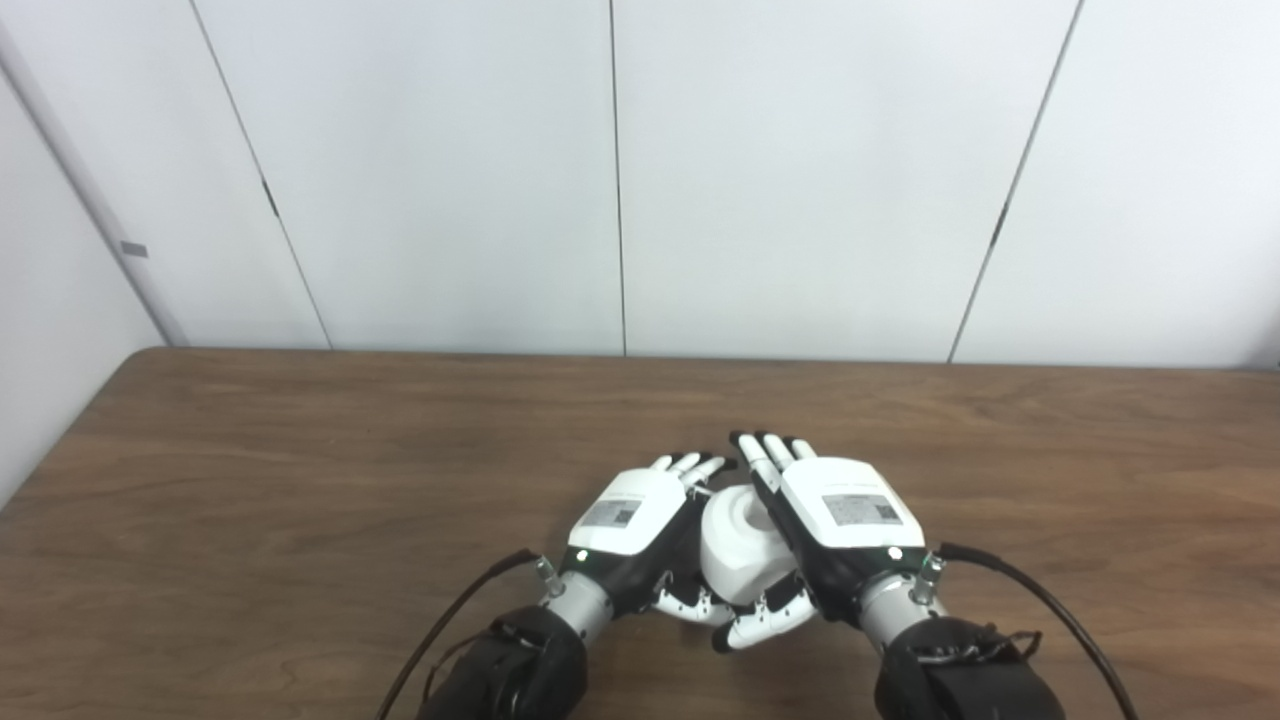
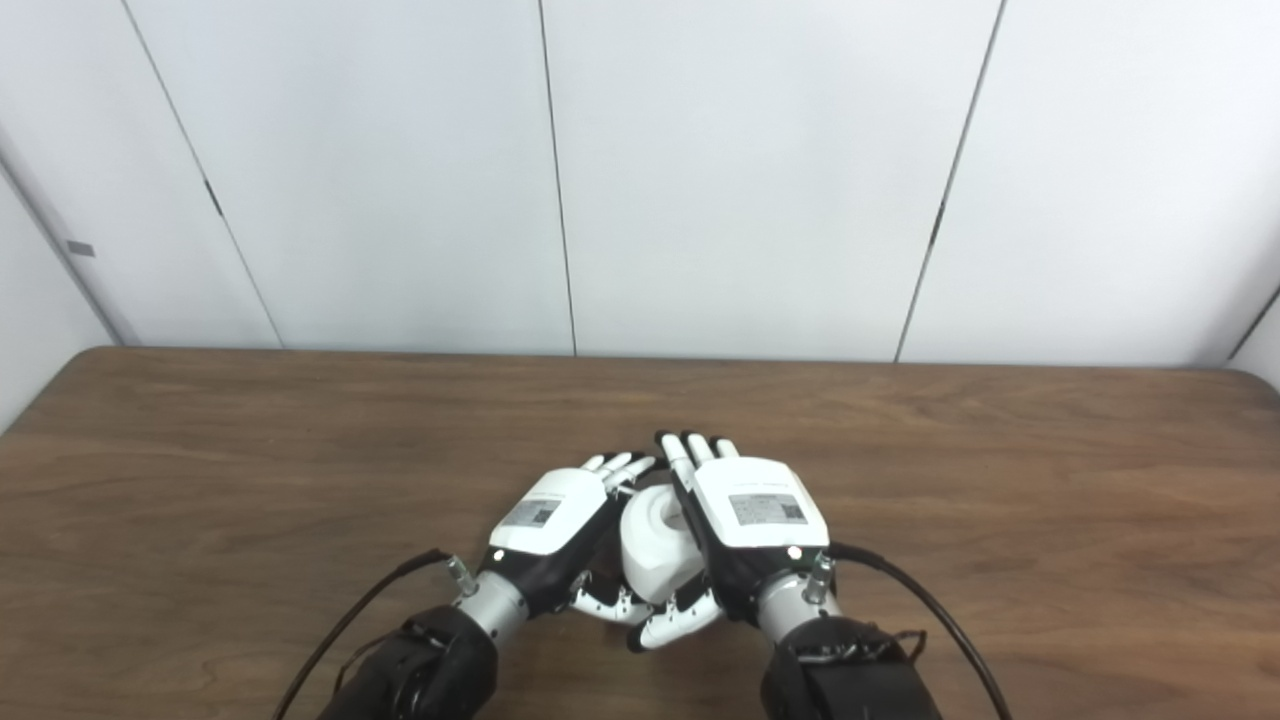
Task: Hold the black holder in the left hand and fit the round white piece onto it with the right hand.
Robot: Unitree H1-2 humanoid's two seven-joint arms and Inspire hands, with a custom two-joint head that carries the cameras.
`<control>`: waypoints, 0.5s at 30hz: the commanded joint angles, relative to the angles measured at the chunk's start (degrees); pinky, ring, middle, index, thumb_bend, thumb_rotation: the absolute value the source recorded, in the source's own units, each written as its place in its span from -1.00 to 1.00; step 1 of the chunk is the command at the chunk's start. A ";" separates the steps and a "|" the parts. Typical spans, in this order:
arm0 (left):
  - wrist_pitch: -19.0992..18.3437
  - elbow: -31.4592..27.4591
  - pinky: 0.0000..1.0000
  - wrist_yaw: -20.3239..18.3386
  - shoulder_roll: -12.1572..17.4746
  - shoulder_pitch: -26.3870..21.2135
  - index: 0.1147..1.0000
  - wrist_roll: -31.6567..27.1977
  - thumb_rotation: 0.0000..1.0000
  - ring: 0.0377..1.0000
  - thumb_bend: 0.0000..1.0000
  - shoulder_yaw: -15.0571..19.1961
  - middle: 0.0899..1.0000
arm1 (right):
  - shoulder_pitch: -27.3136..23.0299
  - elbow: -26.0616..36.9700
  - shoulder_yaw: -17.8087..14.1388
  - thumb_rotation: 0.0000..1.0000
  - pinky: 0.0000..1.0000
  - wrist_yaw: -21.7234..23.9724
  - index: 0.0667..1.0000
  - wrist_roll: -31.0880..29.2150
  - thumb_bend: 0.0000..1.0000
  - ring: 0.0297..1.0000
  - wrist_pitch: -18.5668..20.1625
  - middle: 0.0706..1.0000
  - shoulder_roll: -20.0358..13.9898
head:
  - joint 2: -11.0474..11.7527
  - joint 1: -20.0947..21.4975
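Observation:
Both hands meet low over the wooden table (image 1: pixel 300 480) near its front edge. The round white piece (image 1: pixel 738 545), with a shallow hollow on top, sits pressed between them. My right hand (image 1: pixel 840 515) lies against its right side, fingers stretched forward along it and thumb tucked under it, holding it. My left hand (image 1: pixel 630 520) is flat against its left side, fingers stretched forward and thumb wrapped below. The black holder is almost wholly hidden inside that left hand, behind the dark palm and the white piece. In the right eye view the white piece (image 2: pixel 655 550) shows the same.
A white panelled wall (image 1: pixel 620 170) rises behind the table's far edge. Black cables (image 1: pixel 1040 600) trail from both wrists across the front of the table. No other object lies on the tabletop.

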State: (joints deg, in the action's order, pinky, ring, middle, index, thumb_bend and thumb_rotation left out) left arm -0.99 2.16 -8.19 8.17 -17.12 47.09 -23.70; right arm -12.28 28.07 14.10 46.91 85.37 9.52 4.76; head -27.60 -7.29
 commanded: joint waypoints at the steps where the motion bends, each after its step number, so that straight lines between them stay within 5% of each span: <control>1: 0.70 -0.32 1.00 1.52 0.03 -1.77 -0.17 0.11 -0.90 0.96 0.03 0.19 0.89 | 0.87 -0.94 0.30 -0.18 0.28 1.16 1.00 -1.02 1.00 1.00 0.37 1.00 0.15 | 0.01 -0.05; 15: 1.03 -0.21 1.00 1.78 0.63 -1.81 -0.18 -0.13 -0.90 0.96 0.03 0.52 0.90 | 0.50 -1.41 0.44 -0.16 0.26 0.70 1.00 -2.19 1.00 1.00 1.55 1.00 -0.43 | 0.32 0.25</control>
State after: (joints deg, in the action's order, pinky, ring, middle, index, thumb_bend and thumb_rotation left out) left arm -0.33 2.47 -7.65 8.50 -17.12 46.89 -23.69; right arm -12.28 27.95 14.16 46.50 83.90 10.98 4.54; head -27.25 -7.03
